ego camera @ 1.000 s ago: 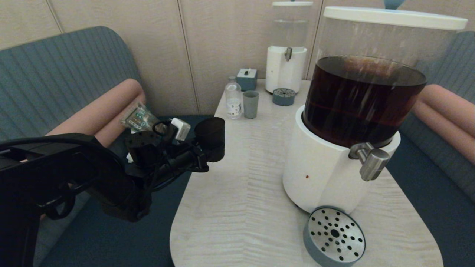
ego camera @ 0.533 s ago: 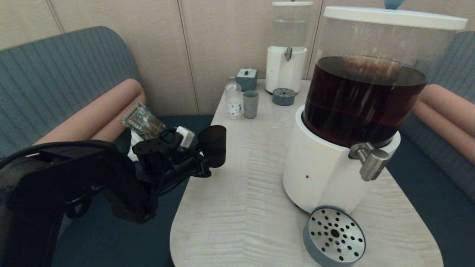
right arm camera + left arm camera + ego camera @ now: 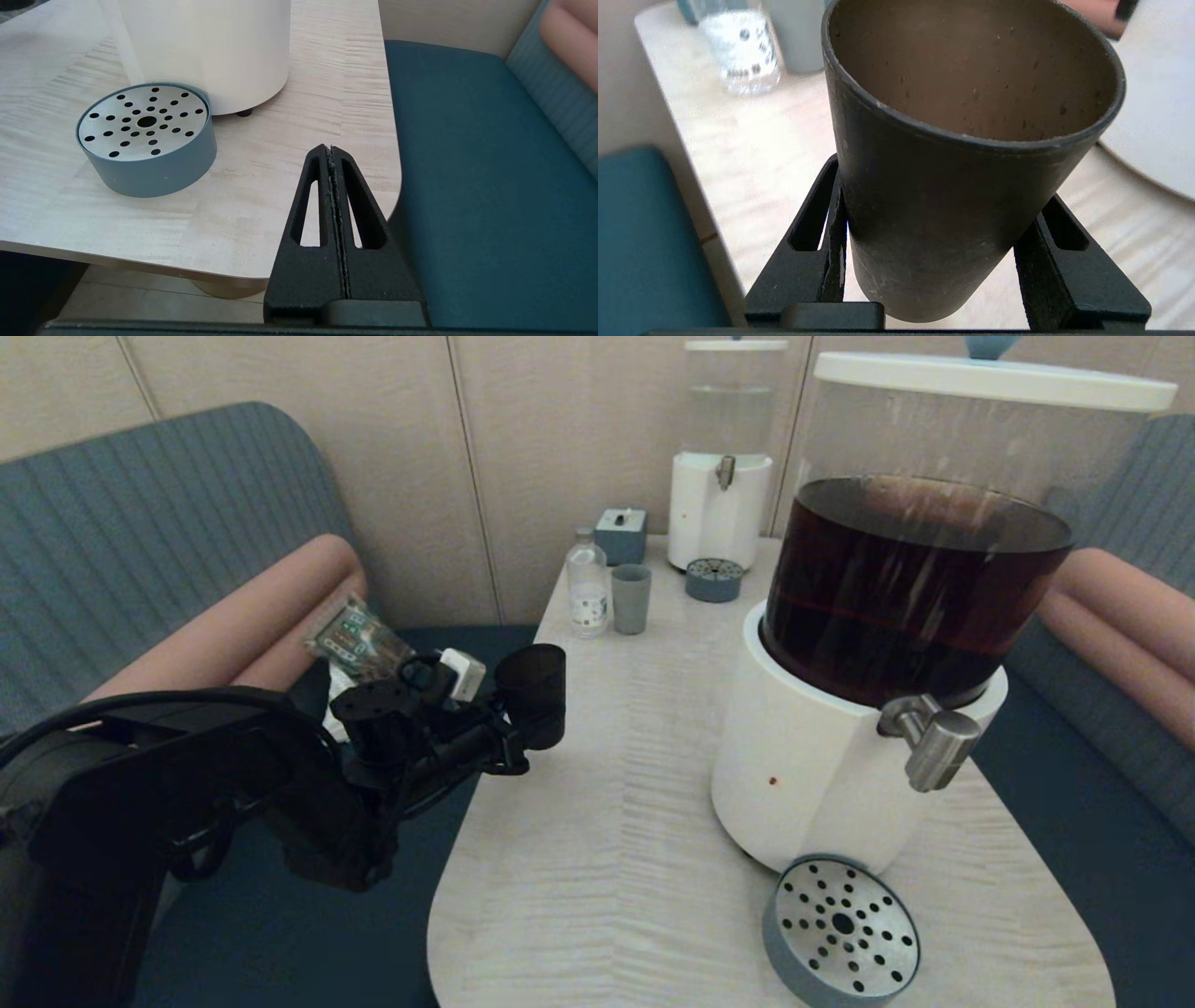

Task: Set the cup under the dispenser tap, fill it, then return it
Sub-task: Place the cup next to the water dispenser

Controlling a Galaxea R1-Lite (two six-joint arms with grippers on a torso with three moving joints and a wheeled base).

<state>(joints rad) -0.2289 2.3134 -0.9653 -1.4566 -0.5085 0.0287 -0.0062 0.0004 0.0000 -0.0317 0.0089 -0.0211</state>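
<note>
Cup (image 3: 532, 695) clamped upright in left gripper (image 3: 512, 747) at table's (image 3: 607, 859) left edge.

Black cup (image 3: 532, 695), dark brown liquid (image 3: 896, 588), pale wood-grain desk (image 3: 607, 821), grey-blue drip tray (image 3: 840, 933) with perforated steel top

I see bare worktop (image 3: 607, 784) between my cup (image 3: 532, 695) and the drip tray (image 3: 840, 929); the brown-liquid dispenser (image 3: 840, 765) bulks beside that path, its tap (image 3: 934, 747) overhanging the tray.
</note>
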